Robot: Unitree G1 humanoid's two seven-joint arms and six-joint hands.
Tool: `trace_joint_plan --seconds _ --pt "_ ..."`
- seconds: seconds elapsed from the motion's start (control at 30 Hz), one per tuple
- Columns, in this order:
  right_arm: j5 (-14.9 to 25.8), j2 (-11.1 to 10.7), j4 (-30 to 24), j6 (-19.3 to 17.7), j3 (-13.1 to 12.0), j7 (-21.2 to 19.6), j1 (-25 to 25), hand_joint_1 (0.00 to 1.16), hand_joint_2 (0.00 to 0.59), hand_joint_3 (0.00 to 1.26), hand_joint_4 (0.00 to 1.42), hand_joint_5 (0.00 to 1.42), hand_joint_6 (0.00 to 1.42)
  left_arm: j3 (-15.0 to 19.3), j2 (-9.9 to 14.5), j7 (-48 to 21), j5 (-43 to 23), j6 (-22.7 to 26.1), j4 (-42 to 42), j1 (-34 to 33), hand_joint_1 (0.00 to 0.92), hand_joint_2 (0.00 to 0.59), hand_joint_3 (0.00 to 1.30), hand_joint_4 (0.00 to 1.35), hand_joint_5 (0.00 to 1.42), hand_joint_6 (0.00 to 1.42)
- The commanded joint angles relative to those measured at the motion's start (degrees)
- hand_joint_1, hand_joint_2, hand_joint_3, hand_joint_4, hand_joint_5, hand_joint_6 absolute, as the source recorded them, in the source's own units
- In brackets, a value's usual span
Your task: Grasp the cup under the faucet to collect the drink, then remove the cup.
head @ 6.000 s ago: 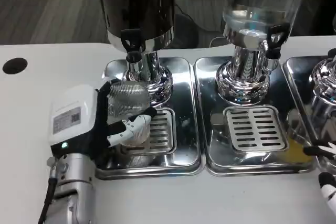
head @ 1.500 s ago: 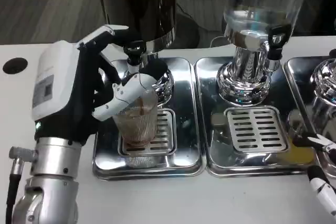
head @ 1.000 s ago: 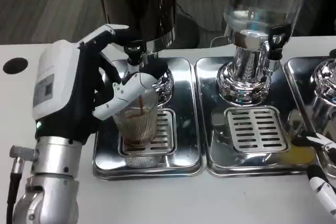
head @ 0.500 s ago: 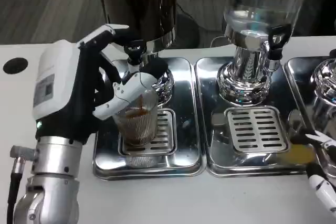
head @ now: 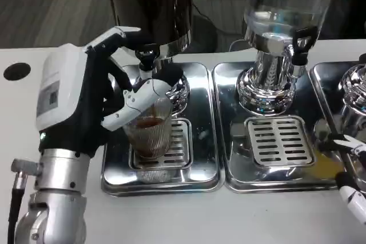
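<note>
A ribbed glass cup (head: pixel 150 132) stands on the drip grate (head: pixel 178 141) under the black faucet (head: pixel 146 60) of the dark dispenser (head: pixel 151 4). Brown drink fills its lower part. My left hand (head: pixel 80 101) is raised beside the cup, its fingers mostly closed. The upper fingers reach the faucet's lever, and a white finger lies across the front of the cup's rim. I cannot see the hand wrapped around the cup. My right hand (head: pixel 351 170) shows at the right edge, fingers apart and holding nothing.
The cup's grate sits in a shiny steel tray (head: pixel 200 170). A second tray (head: pixel 269 181) with its own grate lies under a clear dispenser (head: pixel 286 4). A third chrome dispenser (head: pixel 354 95) stands at the right edge. A black hole (head: pixel 16 71) marks the table's left.
Six seconds ago my left hand gripped the cup low on the grate; it has since risen to the faucet lever. Brown drink has risen in the cup. My right hand has crept slightly upward.
</note>
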Motion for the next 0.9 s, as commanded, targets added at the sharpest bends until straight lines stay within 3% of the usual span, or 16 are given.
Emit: trace_joint_plan --seconds 0.03,0.43,0.63,0.9 --pt "-0.32 -0.65 -0.73 -0.21 -0.59 0.0 -0.09 0.39 0.444 0.31 0.15 0.12 0.02 -1.18 0.18 -1.38 0.73 -0.4 0.54 1.78 0.0 0.047 0.49 0.46 0.89 1.11" --pt "0.19 -0.85 -1.02 -0.37 -0.54 0.37 0.43 0.39 0.444 0.31 0.15 0.12 0.02 -1.11 0.07 -1.44 0.73 -0.39 -0.99 2.98 0.0 0.047 0.49 0.46 0.89 1.11" --pt "0.18 -0.89 -1.03 -0.41 -0.42 0.5 0.51 0.39 0.444 0.31 0.15 0.12 0.02 -0.14 -0.4 0.29 -0.71 -2.51 -0.66 2.95 0.0 0.02 0.2 0.15 0.75 1.04" --pt "0.4 -0.7 -0.53 -0.54 -0.24 0.74 0.37 0.39 0.444 0.31 0.15 0.12 0.02 2.51 -0.68 0.4 -2.22 -3.95 -0.89 2.25 0.0 0.009 0.14 0.09 0.72 1.03"
